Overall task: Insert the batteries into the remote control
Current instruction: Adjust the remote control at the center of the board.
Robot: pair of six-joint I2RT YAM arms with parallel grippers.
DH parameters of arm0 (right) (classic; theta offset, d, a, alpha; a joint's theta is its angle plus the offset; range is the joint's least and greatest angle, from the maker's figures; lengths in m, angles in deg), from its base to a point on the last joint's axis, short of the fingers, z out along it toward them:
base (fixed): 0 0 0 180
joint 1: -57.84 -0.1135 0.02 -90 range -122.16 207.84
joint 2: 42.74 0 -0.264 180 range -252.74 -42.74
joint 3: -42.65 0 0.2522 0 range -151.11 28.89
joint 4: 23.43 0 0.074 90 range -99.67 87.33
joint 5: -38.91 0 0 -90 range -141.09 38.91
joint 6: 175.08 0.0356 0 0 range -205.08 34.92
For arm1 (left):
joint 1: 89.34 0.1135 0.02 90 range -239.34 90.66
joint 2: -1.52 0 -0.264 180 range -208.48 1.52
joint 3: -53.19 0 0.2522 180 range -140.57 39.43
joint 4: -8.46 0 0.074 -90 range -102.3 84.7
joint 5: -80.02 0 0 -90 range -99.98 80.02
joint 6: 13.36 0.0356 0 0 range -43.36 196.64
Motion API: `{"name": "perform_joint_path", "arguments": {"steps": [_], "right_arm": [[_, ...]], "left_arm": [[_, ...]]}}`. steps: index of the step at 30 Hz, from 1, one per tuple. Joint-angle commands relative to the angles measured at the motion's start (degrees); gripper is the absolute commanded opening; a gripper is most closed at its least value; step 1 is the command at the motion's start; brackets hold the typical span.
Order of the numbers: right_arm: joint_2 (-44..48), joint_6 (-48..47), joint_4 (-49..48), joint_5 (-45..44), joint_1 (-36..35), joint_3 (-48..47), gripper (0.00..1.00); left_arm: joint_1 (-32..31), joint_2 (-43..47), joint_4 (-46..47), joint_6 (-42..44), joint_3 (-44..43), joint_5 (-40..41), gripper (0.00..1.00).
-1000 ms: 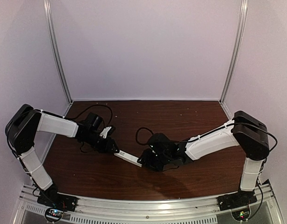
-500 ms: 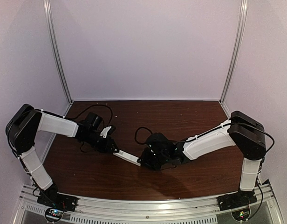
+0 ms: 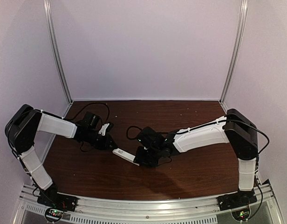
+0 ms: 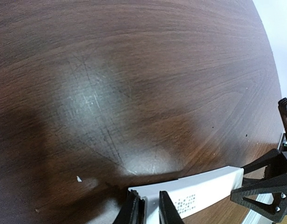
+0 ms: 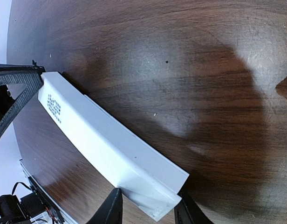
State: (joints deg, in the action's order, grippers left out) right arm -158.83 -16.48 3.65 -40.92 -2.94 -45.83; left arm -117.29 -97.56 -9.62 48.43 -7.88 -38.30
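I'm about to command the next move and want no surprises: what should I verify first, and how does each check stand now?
1. Left jaws clamped on the remote control: ok.
2. Right jaws clamped on its other end: not ok, still part open.
3. Batteries in sight: not ok, none in any view.
4. Battery slot exposed: cannot tell, no slot shows.
5. Remote lifted off the table: cannot tell.

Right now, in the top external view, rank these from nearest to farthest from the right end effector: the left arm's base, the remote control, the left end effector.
1. remote control, its right end in the right end effector.
2. left end effector, at the remote's other end, leftward.
3. left arm's base, at the bottom-left corner.
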Motion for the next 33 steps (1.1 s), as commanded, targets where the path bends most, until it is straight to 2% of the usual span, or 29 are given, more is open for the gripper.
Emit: {"name": "perform_joint_path", "arguments": {"steps": [1, 10, 14, 24, 33], "right_arm": [[-4.74, -3.74, 5.65, -1.6, 0.87, 0.74, 0.38], [-5.77, -3.77, 10.09, -2.56, 1.74, -2.16, 0.39], [-5.98, -2.82, 8.97, -2.09, 2.14, -2.67, 0.38], [-5.28, -3.82, 8.23, -1.12, 2.41, -1.12, 0.37], [-5.51, -6.05, 12.99, -4.62, 2.46, -3.62, 0.38]], "left_arm": [[-3.11, -1.76, -1.2, -2.28, 4.56, -4.81, 0.13], [-4.2, 0.23, 1.16, -4.57, 8.29, -5.86, 0.12], [-4.22, -0.05, 1.47, -4.13, 8.07, -7.11, 0.12], [-4.14, 2.14, -3.69, -0.77, 3.92, -14.14, 0.25], [-4.02, 2.27, -3.34, -1.23, 4.87, -17.07, 0.22]]}}
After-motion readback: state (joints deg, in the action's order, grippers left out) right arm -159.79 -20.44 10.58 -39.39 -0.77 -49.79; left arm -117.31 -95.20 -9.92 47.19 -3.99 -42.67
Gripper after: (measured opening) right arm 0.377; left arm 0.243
